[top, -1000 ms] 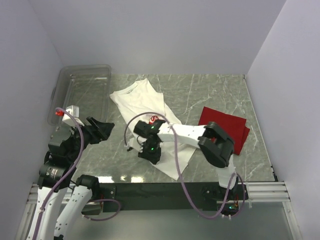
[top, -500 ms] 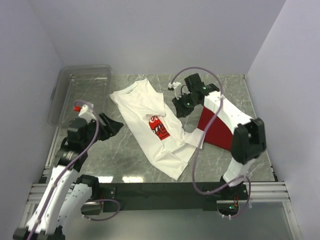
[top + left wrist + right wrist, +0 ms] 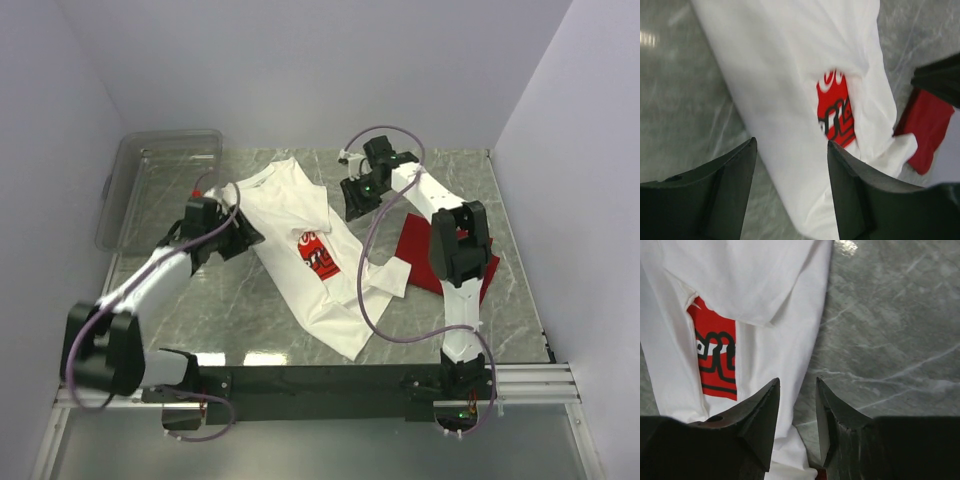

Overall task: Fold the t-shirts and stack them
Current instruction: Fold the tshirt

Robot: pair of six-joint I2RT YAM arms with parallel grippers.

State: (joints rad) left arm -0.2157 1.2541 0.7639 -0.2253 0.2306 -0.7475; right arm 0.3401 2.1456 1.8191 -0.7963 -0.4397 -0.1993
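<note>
We see the bench (image 3: 440, 159) carrying the white t-shirt (image 3: 290, 215), and the red t-shirt (image 3: 418, 250) lies just right of it. The left gripper (image 3: 245, 238) is at its left edge with jaws wide and empty. The right gripper (image 3: 352, 205) is at its right edge with jaws narrowly apart and empty.

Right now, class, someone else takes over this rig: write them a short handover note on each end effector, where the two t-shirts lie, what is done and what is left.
Left end effector: open, empty, over the white t-shirt at its left edge.
Right end effector: slightly open, empty, over that shirt's right edge.
The white t-shirt lies diagonally, one side folded over part of its red print.
Red t-shirt: flat, to the white one's right.
Done: lengthwise fold begun.
Left: finish folding the white one, then stack both.
</note>
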